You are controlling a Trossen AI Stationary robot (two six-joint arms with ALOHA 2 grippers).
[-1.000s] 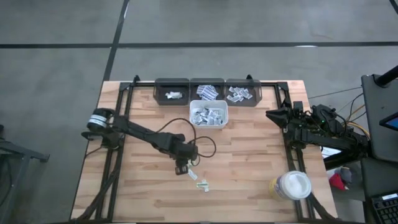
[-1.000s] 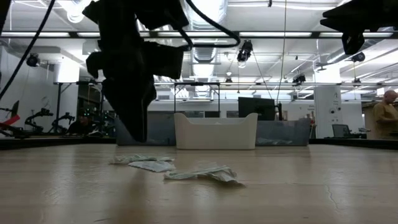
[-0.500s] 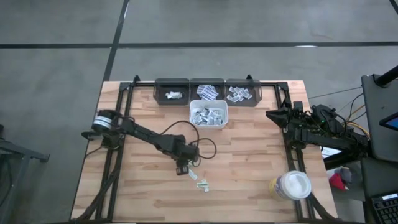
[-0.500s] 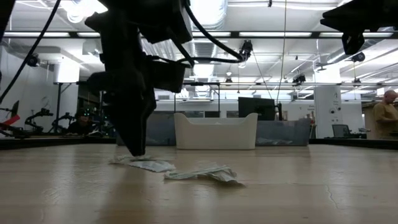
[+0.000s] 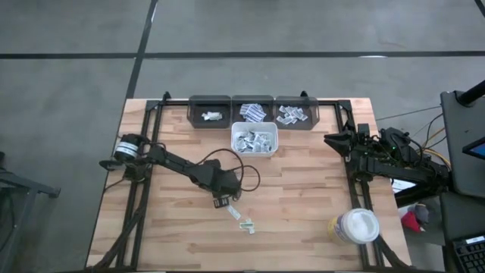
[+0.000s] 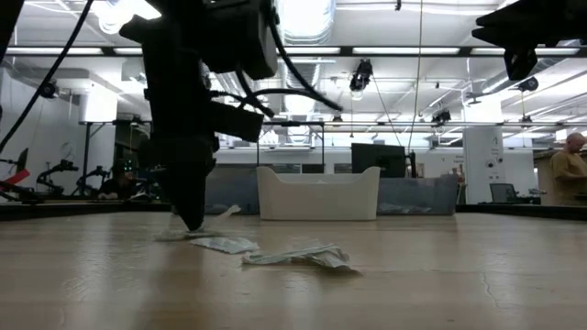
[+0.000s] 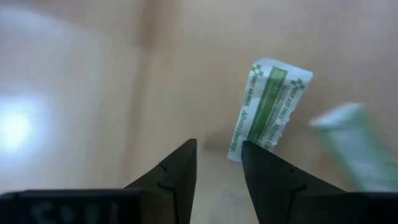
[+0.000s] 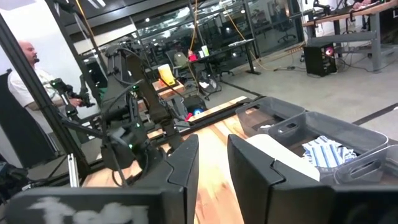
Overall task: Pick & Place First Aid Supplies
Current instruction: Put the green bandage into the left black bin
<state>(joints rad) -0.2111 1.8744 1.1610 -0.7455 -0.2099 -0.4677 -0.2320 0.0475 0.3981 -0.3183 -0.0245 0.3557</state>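
Note:
Three first aid sachets lie on the wooden table near its middle. One white-and-green sachet is right at my left gripper. A greenish one lies flat nearer the front. My left gripper points steeply down, its open fingertips at the table top, with the first sachet beside one finger. My right gripper waits open and level, high over the table's right side, holding nothing. My left gripper comes from above, pointing down. One fingertip stands at the white-and-green sachet's near corner; whether it touches there, I cannot tell. Nothing lies between the fingers. The sachet's other end stands tilted up off the table.
Three dark bins with sachets line the far edge, with a white bin of sachets just in front. A white round lidded tub stands at the near right. A person is beyond the table.
My left gripper has sunk to the table top and tipped steeper, its fingers still open. The sachet beside it, flat before, now has one end raised off the table.

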